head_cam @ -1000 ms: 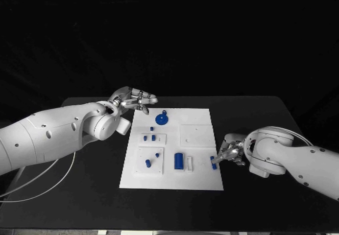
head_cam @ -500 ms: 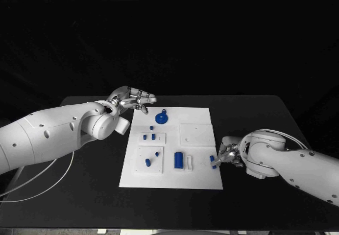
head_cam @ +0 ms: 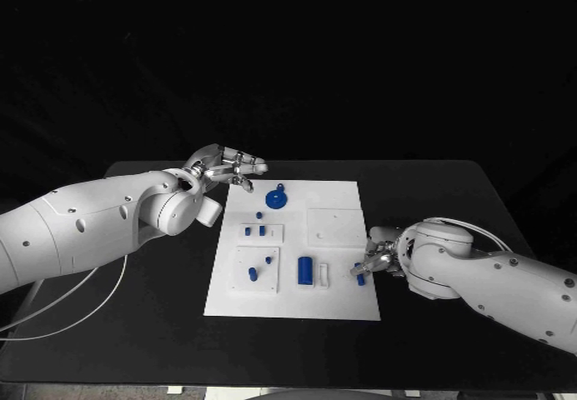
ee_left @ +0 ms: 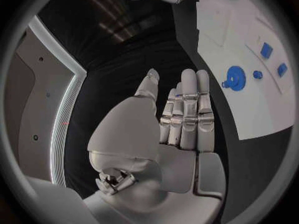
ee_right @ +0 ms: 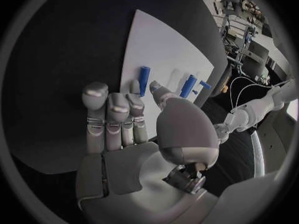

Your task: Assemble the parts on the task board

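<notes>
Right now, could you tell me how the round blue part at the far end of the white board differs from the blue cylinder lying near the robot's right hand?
The round blue part is a flat disc with a small tab; the blue cylinder is a long rod. The round part lies at the far end of the white board, near the left hand; the cylinder lies nearer the right hand. Both are blue, and the right hand touches the cylinder.

Matt black table (head_cam: 144,333), smooth white task board (head_cam: 337,310), glossy blue plastic-looking parts (head_cam: 305,270).
</notes>
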Controlling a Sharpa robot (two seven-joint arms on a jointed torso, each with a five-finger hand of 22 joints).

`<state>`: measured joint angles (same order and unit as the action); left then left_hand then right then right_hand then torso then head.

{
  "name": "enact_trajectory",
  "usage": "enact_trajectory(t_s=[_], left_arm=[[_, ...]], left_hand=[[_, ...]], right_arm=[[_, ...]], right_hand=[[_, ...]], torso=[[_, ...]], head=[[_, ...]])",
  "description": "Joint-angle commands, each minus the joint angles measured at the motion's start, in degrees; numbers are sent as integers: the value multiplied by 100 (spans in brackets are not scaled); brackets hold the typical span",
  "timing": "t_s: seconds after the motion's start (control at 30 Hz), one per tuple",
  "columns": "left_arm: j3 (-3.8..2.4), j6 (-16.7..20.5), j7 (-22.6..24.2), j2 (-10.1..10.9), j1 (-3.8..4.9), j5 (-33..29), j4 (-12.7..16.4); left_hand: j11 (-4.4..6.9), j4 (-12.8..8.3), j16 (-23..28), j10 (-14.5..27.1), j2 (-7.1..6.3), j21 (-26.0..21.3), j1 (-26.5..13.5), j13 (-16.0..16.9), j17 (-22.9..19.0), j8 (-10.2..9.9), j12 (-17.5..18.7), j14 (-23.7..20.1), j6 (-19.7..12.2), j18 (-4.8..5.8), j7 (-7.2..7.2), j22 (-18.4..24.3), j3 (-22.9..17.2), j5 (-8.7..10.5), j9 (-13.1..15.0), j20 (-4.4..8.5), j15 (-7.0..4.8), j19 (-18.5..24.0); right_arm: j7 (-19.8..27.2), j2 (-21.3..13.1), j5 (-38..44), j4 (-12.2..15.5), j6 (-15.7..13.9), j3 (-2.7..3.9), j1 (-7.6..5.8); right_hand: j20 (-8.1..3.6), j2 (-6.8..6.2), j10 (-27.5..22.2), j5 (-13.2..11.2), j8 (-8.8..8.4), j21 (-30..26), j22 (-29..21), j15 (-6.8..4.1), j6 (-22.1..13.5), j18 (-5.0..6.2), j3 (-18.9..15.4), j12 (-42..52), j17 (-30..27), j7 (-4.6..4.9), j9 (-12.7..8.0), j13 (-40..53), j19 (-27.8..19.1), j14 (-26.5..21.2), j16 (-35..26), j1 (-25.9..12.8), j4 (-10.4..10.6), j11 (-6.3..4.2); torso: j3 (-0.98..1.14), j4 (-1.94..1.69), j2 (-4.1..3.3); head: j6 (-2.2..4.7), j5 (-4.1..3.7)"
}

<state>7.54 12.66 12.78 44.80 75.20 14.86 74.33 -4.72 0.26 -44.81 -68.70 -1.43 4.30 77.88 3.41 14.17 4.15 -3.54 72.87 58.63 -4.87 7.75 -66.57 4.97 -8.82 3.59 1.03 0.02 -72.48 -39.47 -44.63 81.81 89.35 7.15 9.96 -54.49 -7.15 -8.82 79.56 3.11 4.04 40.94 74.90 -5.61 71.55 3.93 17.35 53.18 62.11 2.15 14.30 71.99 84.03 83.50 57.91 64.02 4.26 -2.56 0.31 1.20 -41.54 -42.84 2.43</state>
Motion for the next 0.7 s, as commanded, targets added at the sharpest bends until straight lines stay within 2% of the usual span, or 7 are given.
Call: enact_trajectory(t_s=[0.03, 0.13, 0.23, 0.4, 0.6, 0.67, 0.7], left_arm=[[-3, -100, 15, -5, 4, -3, 14], [-3, -109, 7, -6, 4, -3, 14], [-2, -117, -2, -5, 4, -2, 14], [-1, -125, -11, -3, 4, 1, 17], [-1, -130, -19, -1, 4, 7, 21], [-1, -131, -21, 0, 4, 9, 22], [-1, -131, -23, 1, 4, 11, 24]], left_hand=[[-11, 9, 26, -9, 41, -4, -7, 8, -7, -12, 13, 17, -50, 38, -4, 8, 24, -21, 4, -5, 6, -38], [-11, 9, 26, -9, 41, -4, -7, 8, -7, -12, 13, 17, -50, 38, -4, 8, 24, -21, 4, -5, 6, -38], [-11, 9, 26, -9, 41, -4, -7, 8, -7, -12, 13, 17, -50, 38, -4, 8, 24, -21, 4, -5, 6, -38], [-11, 2, 28, -8, 42, -5, 8, 8, -8, -12, 13, 17, -55, 37, -4, 12, 22, -18, 4, -5, 6, -37], [-11, 2, 28, -8, 42, -5, 8, 8, -8, -12, 13, 17, -55, 37, -4, 12, 22, -18, 4, -5, 6, -37], [-11, 2, 28, -8, 42, -5, 8, 8, -8, -12, 13, 17, -55, 37, -4, 12, 22, -18, 4, -5, 6, -37], [-11, 2, 28, -8, 42, -5, 8, 8, -8, -12, 13, 17, -55, 37, -4, 12, 22, -18, 4, -5, 6, -37]], right_arm=[[-229, 49, 516, -78, 87, -95, 62], [-235, 93, 681, -126, 170, -177, 63], [-240, 140, 776, -190, 253, -275, 63], [-241, 199, 802, -242, 321, -403, 63], [-241, 229, 696, -263, 312, -484, 63], [-241, 231, 632, -267, 275, -492, 63], [-239, 231, 545, -270, 230, -498, 63]], right_hand=[[14, 23, 16, -3, -38, 21, 303, -5, -47, -77, 98, -4, 1, -15, -473, 6, 311, 8, 3, 161, -126, -23], [29, 60, -9, 147, -43, 23, 306, 6, -87, -70, 205, 3, -18, -1, -486, 14, 308, 10, -9, 213, -444, -10], [52, 123, -55, 734, -46, 11, 311, 29, -207, -65, 287, -17, -41, 64, -628, 8, 302, 4, -29, 393, -946, 24], [89, 266, -101, 933, -43, -10, 332, 66, -299, -41, 392, -27, -47, 142, -906, -11, 300, -2, -31, 425, -1543, 62], [100, 330, -108, 1027, -44, -26, 356, 75, -316, -29, 428, -11, -41, 161, -1010, -27, 302, -4, -22, 362, -1722, 69], [99, 340, -109, 1077, -44, -25, 360, 74, -319, -28, 428, -10, -42, 160, -1012, -30, 303, -4, -23, 334, -1720, 68], [97, 360, -109, 1267, -46, -26, 361, 71, -347, -26, 404, -10, -40, 154, -1022, -33, 307, -2, -19, 181, -1599, 60]], torso=[[-1, 5, 0], [-3, 2, 3], [-5, 1, 4], [-4, 11, 6], [-7, 14, 7], [-9, 15, 7], [-10, 14, 7]], head=[[-3, 11], [-11, 13], [-17, 15], [-25, 23], [-25, 18], [-23, 16], [-20, 15]])
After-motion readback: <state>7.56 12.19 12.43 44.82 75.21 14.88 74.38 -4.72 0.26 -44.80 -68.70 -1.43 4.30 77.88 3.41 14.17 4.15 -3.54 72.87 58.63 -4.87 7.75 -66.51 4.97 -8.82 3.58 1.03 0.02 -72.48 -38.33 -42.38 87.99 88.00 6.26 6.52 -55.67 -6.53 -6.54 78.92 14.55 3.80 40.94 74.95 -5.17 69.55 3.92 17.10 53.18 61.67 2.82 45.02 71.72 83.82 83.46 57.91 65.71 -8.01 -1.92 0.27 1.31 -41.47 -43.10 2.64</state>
